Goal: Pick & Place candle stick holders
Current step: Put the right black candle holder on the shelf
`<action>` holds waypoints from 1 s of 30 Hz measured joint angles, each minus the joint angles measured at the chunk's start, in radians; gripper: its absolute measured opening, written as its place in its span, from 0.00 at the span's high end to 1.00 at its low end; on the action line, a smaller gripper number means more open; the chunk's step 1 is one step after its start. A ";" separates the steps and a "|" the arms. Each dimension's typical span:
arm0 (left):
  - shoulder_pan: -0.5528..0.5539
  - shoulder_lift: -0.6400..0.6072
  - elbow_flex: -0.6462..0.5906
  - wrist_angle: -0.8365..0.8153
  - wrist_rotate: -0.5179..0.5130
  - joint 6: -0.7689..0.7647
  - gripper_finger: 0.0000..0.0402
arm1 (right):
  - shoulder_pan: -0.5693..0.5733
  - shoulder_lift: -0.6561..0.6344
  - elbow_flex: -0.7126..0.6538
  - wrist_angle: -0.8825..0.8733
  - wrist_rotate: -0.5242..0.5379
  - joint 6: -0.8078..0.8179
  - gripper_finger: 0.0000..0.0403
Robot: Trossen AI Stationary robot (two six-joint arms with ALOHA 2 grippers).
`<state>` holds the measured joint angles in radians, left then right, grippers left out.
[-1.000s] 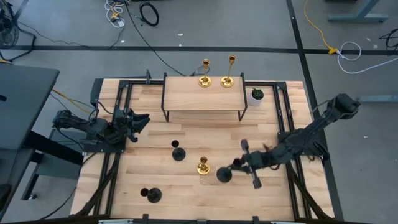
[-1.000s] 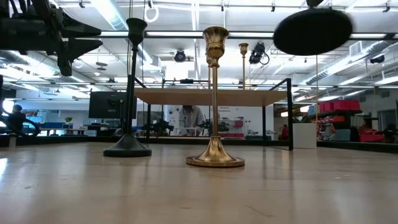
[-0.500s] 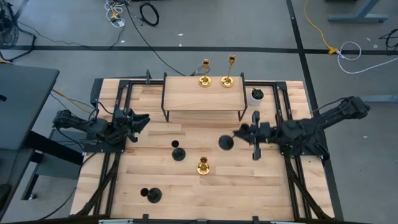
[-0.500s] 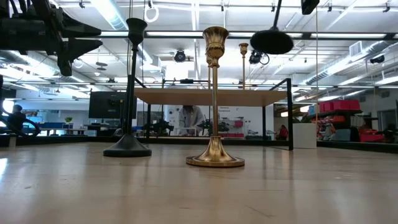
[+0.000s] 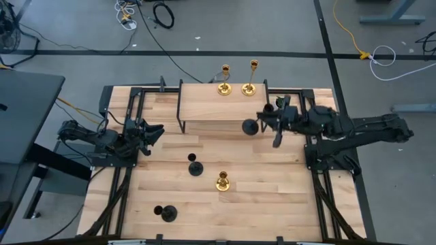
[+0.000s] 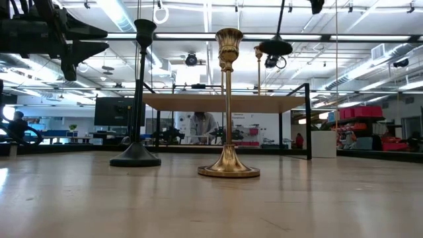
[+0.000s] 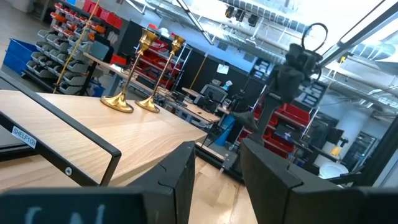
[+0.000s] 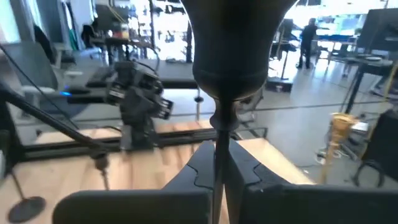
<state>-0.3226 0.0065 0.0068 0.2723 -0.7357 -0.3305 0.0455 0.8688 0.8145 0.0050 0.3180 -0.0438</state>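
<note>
My right gripper (image 5: pixel 264 120) is shut on a matte black candle stick holder, whose round base (image 5: pixel 249 126) hangs over the near right corner of the raised wooden shelf (image 5: pixel 204 109). Two gold holders (image 5: pixel 224 87) (image 5: pixel 249 86) stand on their bases at the shelf's far edge. One gold holder (image 5: pixel 222 182) and two black ones (image 5: pixel 195 167) (image 5: pixel 167 213) stand on the table. My left gripper (image 5: pixel 155 129) waits open at the table's left, above the table. My right gripper pinches the black holder's thin stem (image 8: pixel 219 149) between its two fingers, below the top cup (image 8: pixel 231 43). The fingers come level from the table's right side and lie across the stem. The holder hangs roughly upright, base (image 6: pixel 275 47) down, clear of shelf and table.
A small white pot with a green plant (image 5: pixel 281 104) stands just right of the shelf, close to my right arm. The shelf stands on thin black legs (image 5: pixel 180 126). Bare table lies between the shelf and the standing holders.
My right gripper has gone up and toward the table's far edge, from beside the gold holder on the table to the shelf's near right corner. It has turned while carrying the black holder, which has stayed clear of the table, base down.
</note>
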 joint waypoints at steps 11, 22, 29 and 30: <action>0.000 0.000 0.000 0.000 0.000 0.000 0.67 | -0.288 0.059 0.025 -0.069 -0.173 0.070 0.99; 0.000 0.000 0.000 0.000 0.000 0.001 0.67 | -0.498 0.189 0.026 -0.036 -0.325 0.109 0.99; 0.000 0.000 0.000 0.000 0.000 0.002 0.67 | -0.547 0.204 0.026 0.008 -0.393 0.111 0.99; 0.000 0.000 0.000 0.000 0.000 0.002 0.67 | -0.552 0.204 0.026 0.005 -0.396 0.112 0.99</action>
<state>-0.3229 0.0065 0.0068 0.2722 -0.7357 -0.3290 -0.5067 1.0725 0.8402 0.0105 -0.0781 0.0681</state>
